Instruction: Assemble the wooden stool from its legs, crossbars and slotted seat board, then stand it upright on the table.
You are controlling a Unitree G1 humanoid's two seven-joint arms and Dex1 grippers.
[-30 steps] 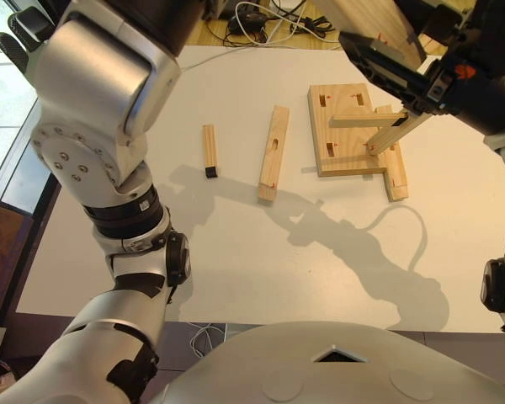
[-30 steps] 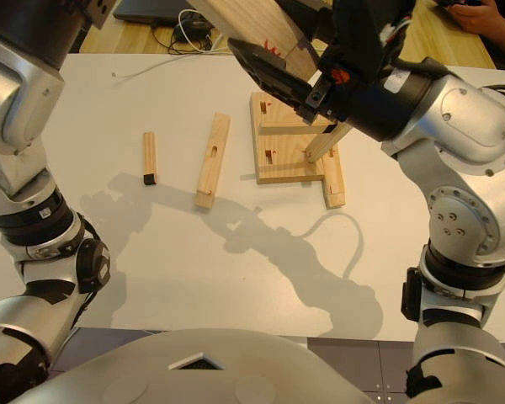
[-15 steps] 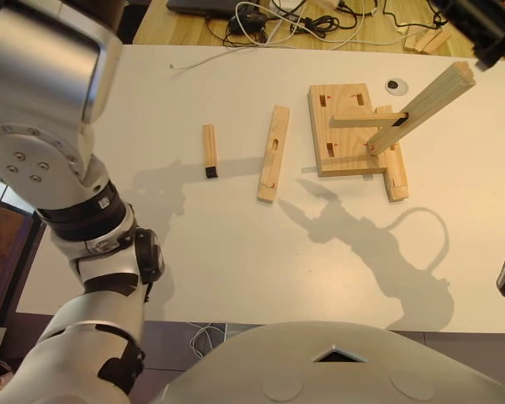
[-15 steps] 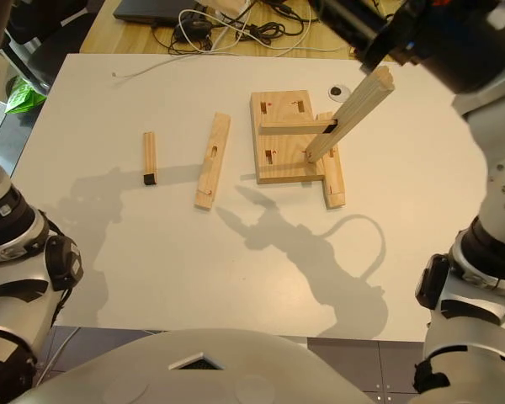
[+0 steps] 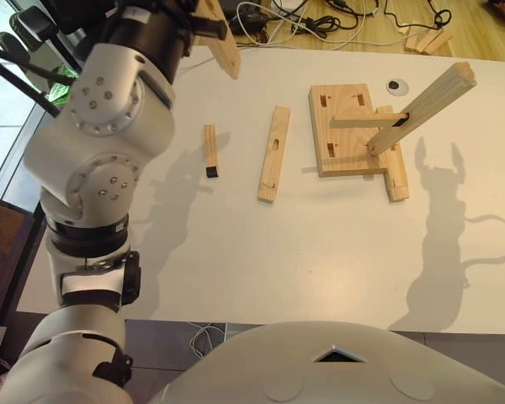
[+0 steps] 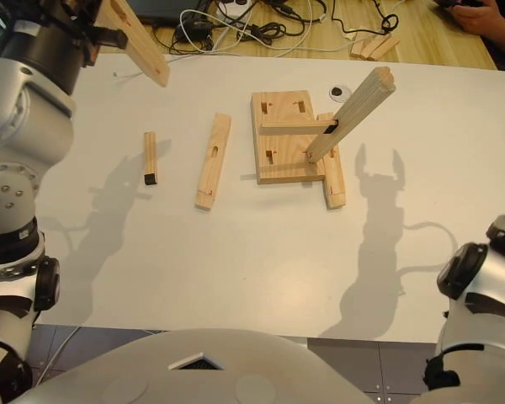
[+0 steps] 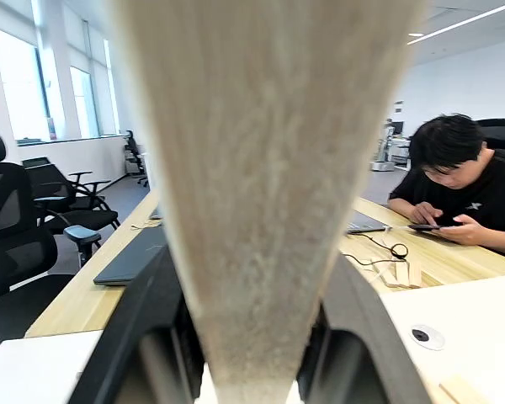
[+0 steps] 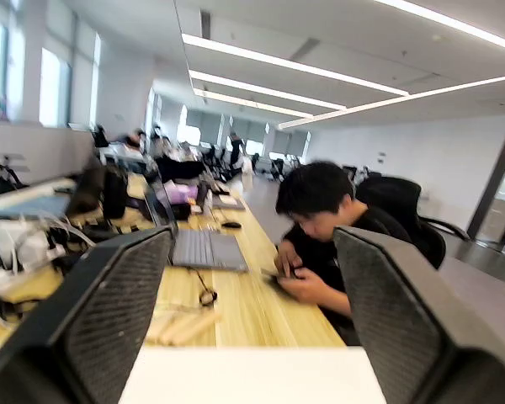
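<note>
Above the far left corner of the white table, the left tool is clamped on a pale wooden leg. Its two dark fingers press the flat sides of the wood. The leg's long axis slants, with the lower end pointing down at the table and a little toward the robot's right. That end hangs clear of the surface.

The right tool is raised, its fingers spread wide with nothing between them.

On the right half of the table lies a flat square seat board of light wood, with small rectangular slots cut through it. A second leg stands in the board near its right edge. It leans up and away to the right. A thin crossbar runs level from this leg across the board. A wooden bar lies flat against the board's right edge, its long axis running far to near.

Left of the board, apart from it, lies a long slotted wooden bar, pointing roughly far to near. Farther left is a short wooden stick with a black end, the black tip nearest the robot. A small round black-and-white disc sits just beyond the board's far right corner.
</note>
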